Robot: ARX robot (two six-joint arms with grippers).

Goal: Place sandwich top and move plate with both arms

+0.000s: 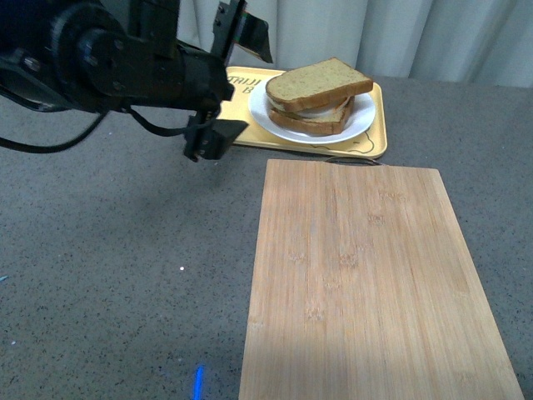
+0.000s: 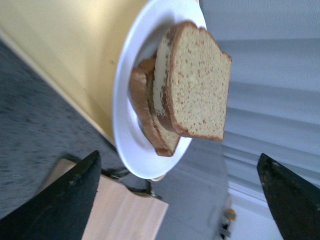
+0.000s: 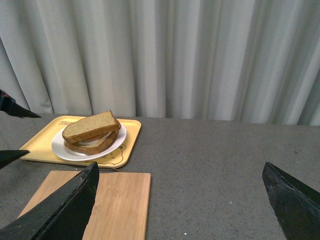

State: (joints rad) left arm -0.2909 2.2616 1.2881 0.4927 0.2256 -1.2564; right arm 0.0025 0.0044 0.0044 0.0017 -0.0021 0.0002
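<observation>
A grey tabletop (image 1: 108, 275) fills the front view. At upper centre, a white plate (image 1: 362, 125) sits on a yellow tray (image 1: 373, 143). On the plate, the sandwich top (image 1: 318, 82) rests on the stacked sandwich, slightly askew. The black left arm (image 1: 108, 58) reaches in from the upper left; its claw (image 1: 226, 82) is spread wide and empty, just left of the plate, holding nothing. A wooden board (image 1: 366, 283) lies in the lower right, near the tray. In the right wrist view, the right claw (image 3: 182, 200) also gapes wide, empty, well apart from the plate
</observation>
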